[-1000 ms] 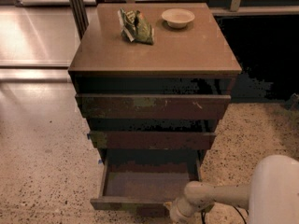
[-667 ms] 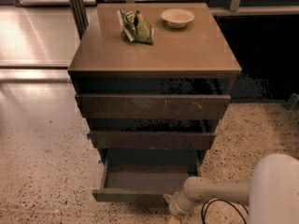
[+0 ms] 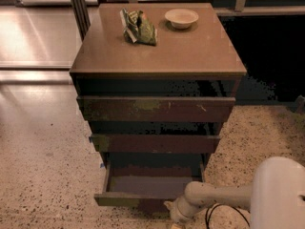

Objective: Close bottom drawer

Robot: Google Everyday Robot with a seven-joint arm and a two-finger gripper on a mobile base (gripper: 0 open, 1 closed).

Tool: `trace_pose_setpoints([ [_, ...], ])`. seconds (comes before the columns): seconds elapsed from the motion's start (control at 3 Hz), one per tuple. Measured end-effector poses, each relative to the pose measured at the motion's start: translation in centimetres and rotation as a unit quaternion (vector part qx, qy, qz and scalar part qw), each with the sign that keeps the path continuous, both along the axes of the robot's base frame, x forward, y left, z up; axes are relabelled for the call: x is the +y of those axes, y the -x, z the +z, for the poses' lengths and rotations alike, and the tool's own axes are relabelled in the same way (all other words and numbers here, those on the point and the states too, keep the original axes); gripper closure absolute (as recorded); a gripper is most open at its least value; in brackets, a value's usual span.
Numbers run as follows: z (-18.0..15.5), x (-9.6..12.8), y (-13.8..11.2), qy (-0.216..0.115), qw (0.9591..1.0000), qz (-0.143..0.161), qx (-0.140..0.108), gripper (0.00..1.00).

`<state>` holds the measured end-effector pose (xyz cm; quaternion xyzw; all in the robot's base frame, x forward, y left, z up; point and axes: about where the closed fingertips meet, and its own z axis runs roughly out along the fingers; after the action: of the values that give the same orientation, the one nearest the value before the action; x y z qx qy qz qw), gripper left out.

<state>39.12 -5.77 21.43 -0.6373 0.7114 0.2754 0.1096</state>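
A dark brown wooden cabinet [image 3: 157,51] with three drawers is seen standing on a speckled stone floor [image 3: 43,175]. The bottom drawer [image 3: 143,185], the lowest one, has a plain scuffed dark front and a flat grey-brown tray inside. It is pulled out toward the camera. Its tray can be looked into from above. Its front panel is set well ahead of the two drawer fronts above it.

The robot's gripper [image 3: 174,214] is found at the very bottom of the view, low down near the floor. It is placed right at the front panel of the bottom drawer, toward the right part of that panel, and it looks to be touching it. The drawer's tray lies just behind the gripper and a little to the left in the view. The gripper is open, though its tip is partly hidden.

A white jointed arm [image 3: 217,195] is stretched in from the right side of the view, out of a big white rounded robot body [image 3: 279,194]. A thin black cable [image 3: 212,214] is looped under the arm.

The middle drawer front [image 3: 155,143] and the wide scratched top drawer front [image 3: 155,109] are pushed further in. On the cabinet's flat top, a crumpled green snack bag [image 3: 139,27] and a small round white bowl [image 3: 181,18] are set near each other but apart.
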Motion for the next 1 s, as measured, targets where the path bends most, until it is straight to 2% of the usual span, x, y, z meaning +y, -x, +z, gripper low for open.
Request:
trace_pose_setpoints([
  [0.33,-1.0,1.1,-0.6,0.003,0.9998,0.018,0.006,0.0],
  [0.67,-1.6,1.1,-3.3,0.01,0.9997,0.018,-0.01,0.0],
  [1.0,-1.5,-0.7,-5.8,0.018,0.9995,-0.006,-0.026,0.0],
])
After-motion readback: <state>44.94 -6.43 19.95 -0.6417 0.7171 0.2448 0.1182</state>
